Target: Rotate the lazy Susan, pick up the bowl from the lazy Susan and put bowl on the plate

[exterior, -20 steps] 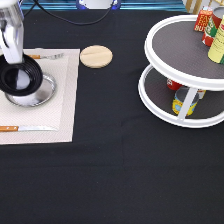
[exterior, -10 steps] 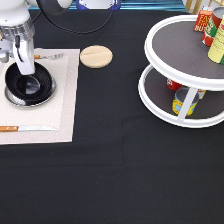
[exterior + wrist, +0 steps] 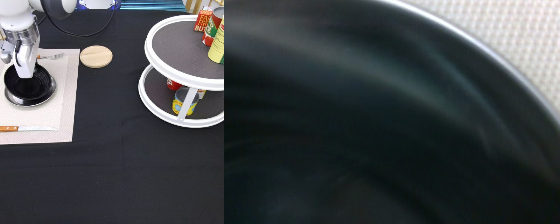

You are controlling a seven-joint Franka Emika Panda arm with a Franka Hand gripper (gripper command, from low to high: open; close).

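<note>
- Two grey tiers make up the lazy Susan (image 3: 186, 70) at the exterior view's right; we see cans (image 3: 212, 27) on top and more below, their labels too small to read.
- We see a pale placemat (image 3: 62, 100) at the exterior view's left, bearing the plate (image 3: 17, 101).
- We find the bowl (image 3: 30, 85) sitting in the plate; the wrist view shows its dark inside (image 3: 359, 130).
- We see the gripper (image 3: 24, 72) right over the bowl's top edge; we cannot tell how its fingers stand.
- We note a wooden disc (image 3: 96, 56) beside the placemat.
</note>
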